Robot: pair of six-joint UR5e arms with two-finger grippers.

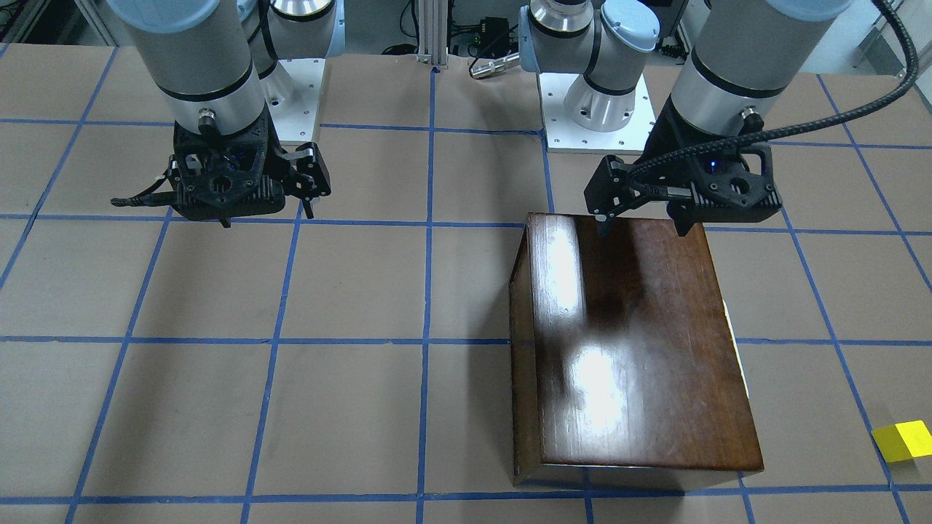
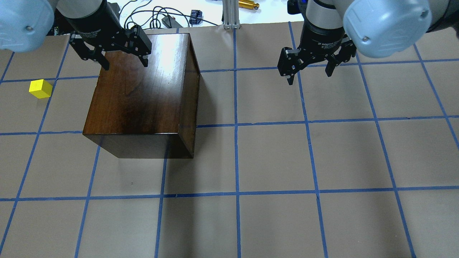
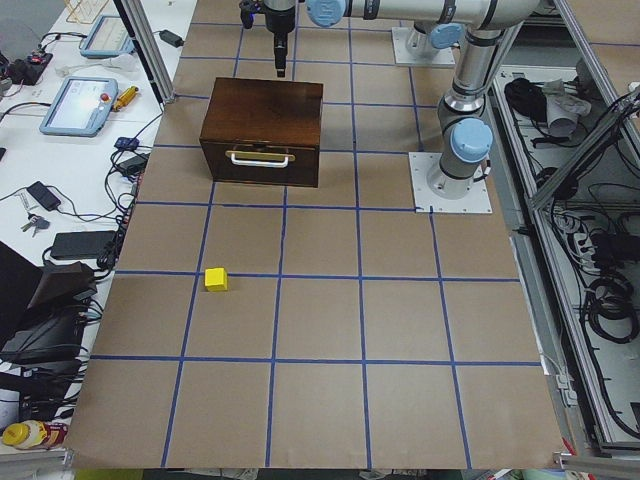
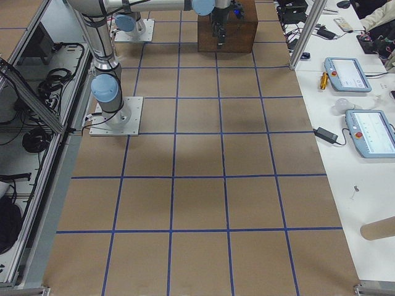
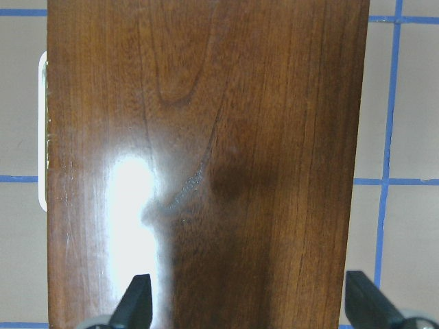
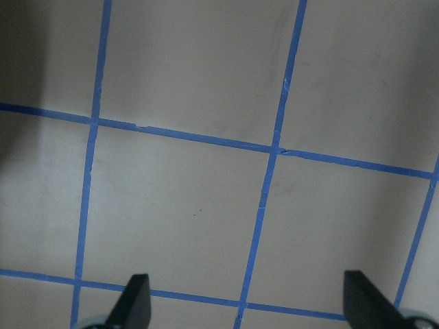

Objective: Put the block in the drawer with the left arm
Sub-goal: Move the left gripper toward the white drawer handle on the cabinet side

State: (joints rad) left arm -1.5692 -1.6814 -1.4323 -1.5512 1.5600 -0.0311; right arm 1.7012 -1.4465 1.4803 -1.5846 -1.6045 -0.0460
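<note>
The yellow block lies on the brown paper table, apart from the box on its handle side; it also shows in the front view and the left side view. The dark brown wooden box stands with its drawer pushed in flush, a pale handle on its front. My left gripper hovers open and empty over the box's top near its rear edge; the wrist view shows the box top between the open fingers. My right gripper is open and empty above bare table.
The arms' base plates sit at the robot's edge of the table. Cables and a gold cylinder lie past the far edge. Tablets rest on the bench beside the table. Blue tape lines grid the paper.
</note>
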